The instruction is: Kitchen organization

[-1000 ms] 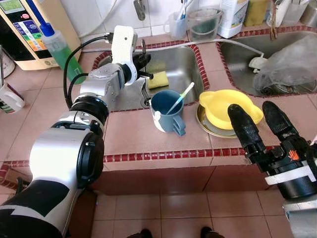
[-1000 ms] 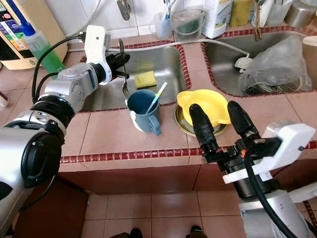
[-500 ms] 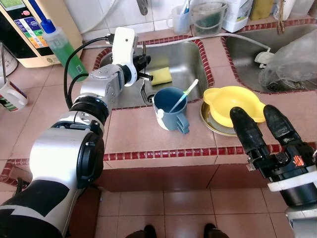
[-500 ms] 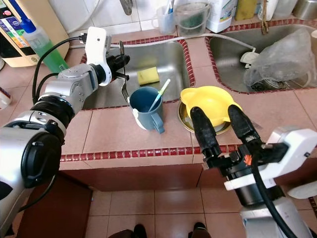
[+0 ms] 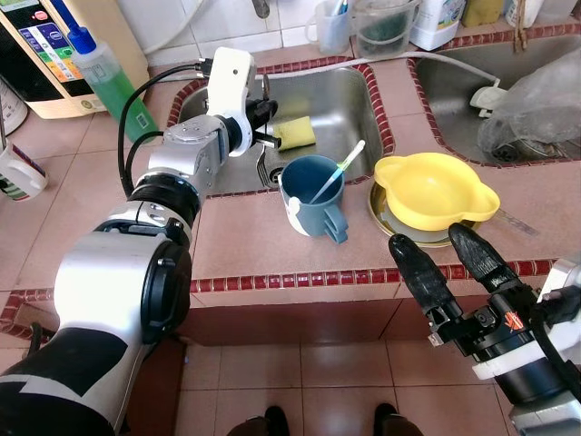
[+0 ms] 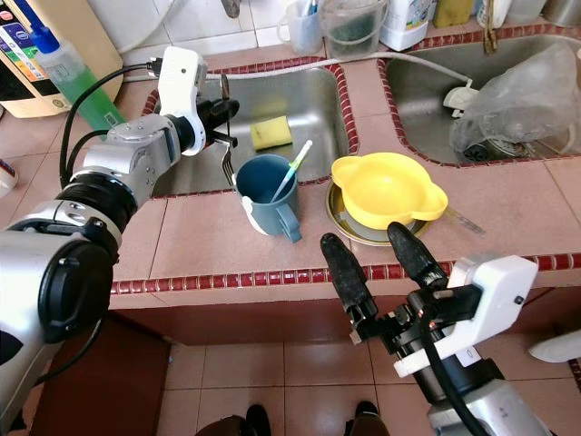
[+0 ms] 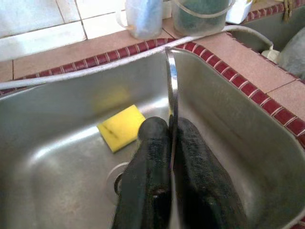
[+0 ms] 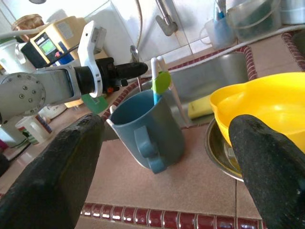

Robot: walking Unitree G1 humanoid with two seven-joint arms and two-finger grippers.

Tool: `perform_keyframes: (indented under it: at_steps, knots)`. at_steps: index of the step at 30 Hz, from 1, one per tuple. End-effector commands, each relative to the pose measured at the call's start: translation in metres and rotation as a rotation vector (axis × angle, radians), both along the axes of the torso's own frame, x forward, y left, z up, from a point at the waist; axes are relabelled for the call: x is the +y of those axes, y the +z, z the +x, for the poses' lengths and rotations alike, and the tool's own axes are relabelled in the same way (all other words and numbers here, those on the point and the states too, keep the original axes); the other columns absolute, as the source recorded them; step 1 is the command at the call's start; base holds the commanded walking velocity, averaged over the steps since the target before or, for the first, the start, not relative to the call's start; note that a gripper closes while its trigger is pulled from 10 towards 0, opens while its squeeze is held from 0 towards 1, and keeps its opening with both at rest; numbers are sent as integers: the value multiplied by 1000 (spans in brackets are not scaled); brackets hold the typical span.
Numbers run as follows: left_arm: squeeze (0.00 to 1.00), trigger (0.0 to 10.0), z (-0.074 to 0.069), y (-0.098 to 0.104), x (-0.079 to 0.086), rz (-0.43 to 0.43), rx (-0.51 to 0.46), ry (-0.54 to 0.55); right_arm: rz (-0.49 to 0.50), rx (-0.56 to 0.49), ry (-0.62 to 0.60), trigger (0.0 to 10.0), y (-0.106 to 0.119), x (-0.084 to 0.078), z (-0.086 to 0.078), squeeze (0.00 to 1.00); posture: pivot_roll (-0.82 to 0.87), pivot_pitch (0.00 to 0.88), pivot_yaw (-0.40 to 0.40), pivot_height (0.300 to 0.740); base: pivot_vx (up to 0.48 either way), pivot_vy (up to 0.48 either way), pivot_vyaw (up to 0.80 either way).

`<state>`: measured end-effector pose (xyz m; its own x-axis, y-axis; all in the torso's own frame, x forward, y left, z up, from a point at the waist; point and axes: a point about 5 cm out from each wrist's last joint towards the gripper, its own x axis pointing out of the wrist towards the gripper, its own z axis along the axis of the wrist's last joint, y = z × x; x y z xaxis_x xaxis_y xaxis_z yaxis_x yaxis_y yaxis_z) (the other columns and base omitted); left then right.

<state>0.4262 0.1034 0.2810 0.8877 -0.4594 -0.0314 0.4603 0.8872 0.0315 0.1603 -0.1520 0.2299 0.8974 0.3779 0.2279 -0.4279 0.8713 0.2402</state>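
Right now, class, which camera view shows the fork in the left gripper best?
The right eye view: the fork hangs tines-down from the left gripper, in full outline. The left eye view partly hides it; the left wrist view shows its handle edge-on; the right wrist view shows its tip.

Home kitchen, probably: tiled counter (image 5: 254,236), steel sink (image 5: 336,109), sponge (image 5: 295,133).

The fork (image 6: 225,136) is pinched between black fingers (image 7: 152,157), which cover its middle, and its tines hang in view just left of the blue mug (image 6: 264,193). The yellow bowl (image 5: 434,189) covers most of the metal plate (image 5: 388,229) beneath it.
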Motion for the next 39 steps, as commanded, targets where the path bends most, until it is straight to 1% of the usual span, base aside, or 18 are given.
perform_keyframes:
  at_steps: [1, 20, 26, 27, 30, 31, 32, 33, 34, 37, 39]
  knots:
    - [1000, 10000, 0, 4, 1, -12, 7, -6, 6, -19, 23, 10000, 4, 4, -5, 0, -266, 263, 196, 740, 0, 0, 0]
    - [1000, 10000, 0, 5, 3, -7, 8, 5, 11, -38, 12, 10000, 7, 4, -3, 0, -254, 254, 192, 740, 0, 0, 0]
    - [1000, 10000, 1, 10, 14, -53, -10, 14, 13, -73, 26, 10000, 10, 5, 10, 0, -240, 220, 169, 740, 0, 0, 0]
    - [1000, 10000, 1, 12, 17, -58, -18, 20, 12, -84, 31, 10000, 12, 6, 14, 0, -235, 208, 159, 740, 0, 0, 0]
    - [1000, 10000, 1, 15, 21, -63, -38, 35, 7, -98, 35, 10000, 13, 5, 19, 0, -230, 194, 148, 740, 0, 0, 0]
    - [553, 10000, 1, 16, 22, -72, -48, 30, 4, -104, 36, 10000, 14, 4, 22, 0, -225, 184, 142, 740, 0, 0, 0]
    - [553, 10000, 1, 17, 23, -74, -49, 26, 4, -106, 37, 10000, 14, 4, 23, 0, -225, 184, 142, 740, 0, 0, 0]
    - [0, 10000, 1, 17, 23, -78, -53, 23, 4, -109, 37, 10000, 14, 3, 25, 0, -215, 172, 134, 740, 0, 0, 0]
    - [0, 10000, 1, 20, 26, -86, -69, 30, 2, -117, 38, 10000, 15, 2, 29, 0, -208, 162, 129, 740, 0, 0, 0]
    - [0, 10000, 1, 23, 31, -91, -84, 37, -5, -127, 37, 10000, 15, 1, 35, 0, -200, 154, 123, 740, 0, 0, 0]
    - [0, 10000, 1, 25, 35, -111, -94, 49, -41, -135, 35, 10000, 15, 1, 40, 0, -192, 141, 120, 740, 0, 0, 0]
